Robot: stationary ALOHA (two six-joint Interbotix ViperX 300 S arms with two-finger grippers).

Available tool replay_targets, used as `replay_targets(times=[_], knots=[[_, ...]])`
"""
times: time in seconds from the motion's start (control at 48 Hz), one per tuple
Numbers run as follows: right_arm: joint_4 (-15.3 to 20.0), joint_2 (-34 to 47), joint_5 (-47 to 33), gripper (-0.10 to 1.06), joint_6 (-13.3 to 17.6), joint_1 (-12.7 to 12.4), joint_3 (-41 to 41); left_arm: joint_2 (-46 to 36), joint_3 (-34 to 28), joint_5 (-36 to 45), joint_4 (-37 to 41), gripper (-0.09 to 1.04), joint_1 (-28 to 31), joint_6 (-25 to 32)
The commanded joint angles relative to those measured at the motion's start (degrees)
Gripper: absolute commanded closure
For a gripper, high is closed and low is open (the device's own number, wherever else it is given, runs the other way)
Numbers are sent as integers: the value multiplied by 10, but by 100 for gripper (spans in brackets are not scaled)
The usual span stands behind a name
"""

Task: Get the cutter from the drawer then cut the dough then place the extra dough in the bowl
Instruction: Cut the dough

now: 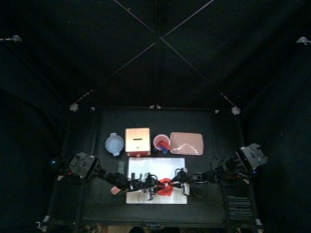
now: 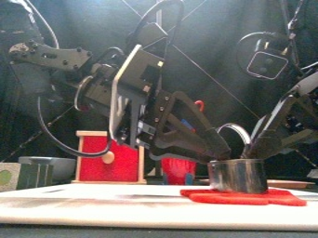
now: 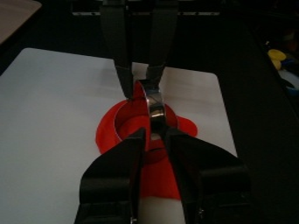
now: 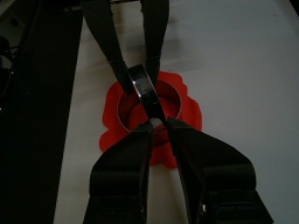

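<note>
1. Cutter (image 2: 236, 175): round metal ring, upright, standing on the dough. The left end effector (image 3: 152, 127) and the right end effector (image 4: 152, 122) pinch its rim from opposite sides.
2. Dough (image 2: 267, 196): red, flat, with a lobed edge, lying on the white cutting board (image 1: 176, 197).
3. Wooden box (image 2: 106, 158): pale, with a red drawer front, at the back of the worktop.
4. Bowl (image 1: 115, 144): blue-grey, just left of the box.

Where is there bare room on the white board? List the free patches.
Widest: the strip of white board between the dough and its back edge. Narrower: the strip before the dough. Crowded: over the dough, where the left gripper and right gripper meet at the cutter.
</note>
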Motion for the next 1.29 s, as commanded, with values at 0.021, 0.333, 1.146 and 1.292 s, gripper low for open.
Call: replay_targets(times=[0.021, 0.333, 1.146, 1.292], knots=[[0, 6, 5, 38, 2, 4, -9, 3, -4, 10, -2, 30, 1, -1], [9, 16, 5, 39, 2, 4, -11, 14, 1, 18, -8, 44, 2, -2], [18, 26, 42, 39, 3, -3, -20, 24, 15, 21, -33, 44, 13, -2], [19, 25, 49, 39, 3, -3, -18, 22, 13, 22, -33, 44, 14, -2]])
